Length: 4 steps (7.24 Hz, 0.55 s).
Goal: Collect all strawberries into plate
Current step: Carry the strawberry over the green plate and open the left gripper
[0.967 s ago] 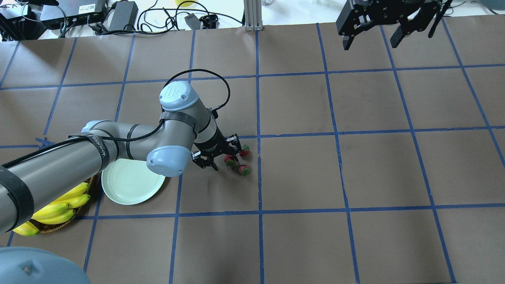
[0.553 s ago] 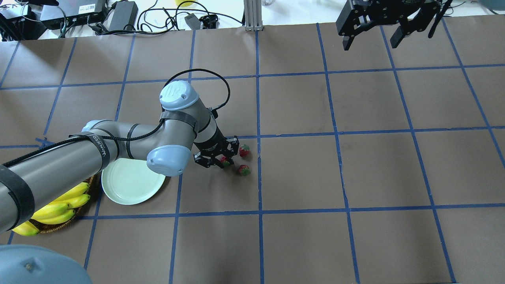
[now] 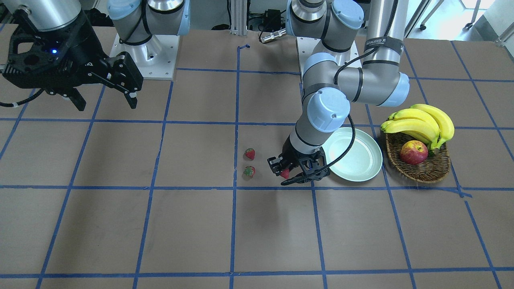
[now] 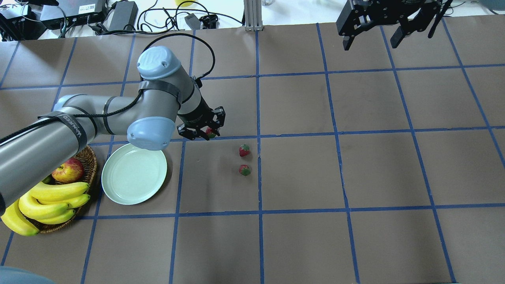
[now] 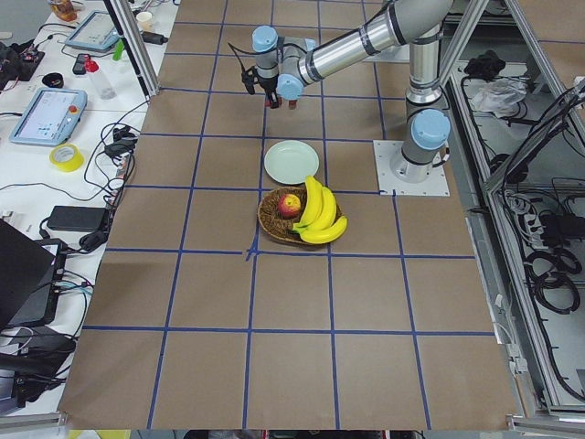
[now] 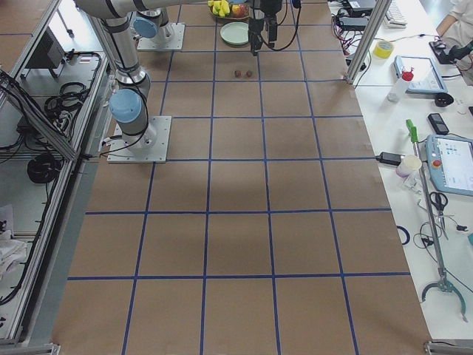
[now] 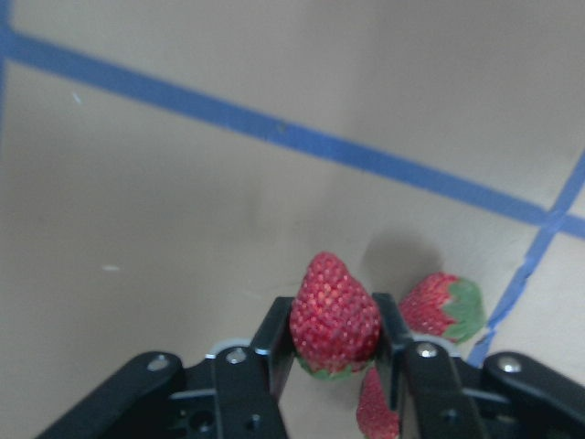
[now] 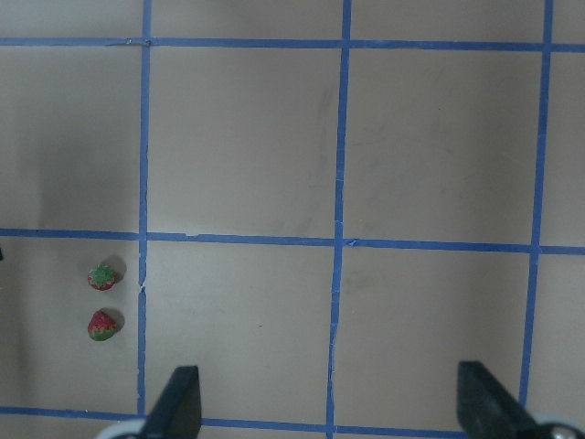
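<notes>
Since the brown-paper-covered table with the blue tape grid (image 4: 355, 177) is bare over most of its middle and right side, there's loads of open room out there. All the clutter sits past the far edge, cables and black boxes. The big grey left arm (image 4: 79, 126) reaches in low across the left side. Under it the brown woven wicker basket (image 4: 90, 157) holds a bunch of yellow bananas (image 4: 51, 193) and a red-yellow apple (image 4: 68, 170). The round pale mint-green plate (image 4: 134, 181) lies just beside the basket's rim, with nothing on it.

The black right gripper (image 4: 371, 42) hangs up by the far edge, well apart from everything, fingers spread wide with nothing between them.

The left gripper (image 4: 208, 134) hangs above the paper near the plate's rim but not over the plate, with bare paper below it. It's clamped on one small red strawberry with a green cap (image 7: 335, 315), pinched between both fingers, tip pointing out and cap toward the palm. The other two red strawberries (image 4: 244, 150) (image 4: 244, 170) lie on the paper close together, right beside a tape line, a short way off on the side of the left gripper away from the plate.
</notes>
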Available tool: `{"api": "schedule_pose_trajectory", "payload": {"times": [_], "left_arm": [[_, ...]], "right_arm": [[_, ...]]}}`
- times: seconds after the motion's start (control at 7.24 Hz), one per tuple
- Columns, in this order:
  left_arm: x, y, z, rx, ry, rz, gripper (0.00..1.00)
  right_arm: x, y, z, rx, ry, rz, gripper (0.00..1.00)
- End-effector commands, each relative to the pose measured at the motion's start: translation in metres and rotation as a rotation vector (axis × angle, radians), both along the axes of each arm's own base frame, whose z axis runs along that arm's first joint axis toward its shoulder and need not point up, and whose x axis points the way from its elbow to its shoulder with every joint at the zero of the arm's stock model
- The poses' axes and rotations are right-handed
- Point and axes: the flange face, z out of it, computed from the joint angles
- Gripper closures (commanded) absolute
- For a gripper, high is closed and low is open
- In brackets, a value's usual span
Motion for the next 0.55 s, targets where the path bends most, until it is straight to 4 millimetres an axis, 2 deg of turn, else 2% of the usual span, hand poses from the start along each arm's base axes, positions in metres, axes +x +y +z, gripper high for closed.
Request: {"api": "schedule_pose_trajectory", "payload": {"times": [0.0,0.14,0.28,0.41], "left_arm": [[0.086,-0.014,0.032,0.046,-0.101,-0.138,1.00],[0.128,-0.009,0.030,0.097,-0.137,-0.170,1.00],[0.165,0.004,0.018,0.139,-0.122,-0.174,1.00],[0.187,0.021,-0.005,0.185,-0.091,-0.192,1.00]], "right_arm": [[0.000,-0.001,-0.001,0.002,0.000,-0.002,0.00],[0.000,0.000,-0.001,0.002,0.000,-0.001,0.00],[0.000,0.000,-0.001,0.002,0.000,0.001,0.00],[0.000,0.000,-0.001,0.002,0.000,0.001,0.00]]}}
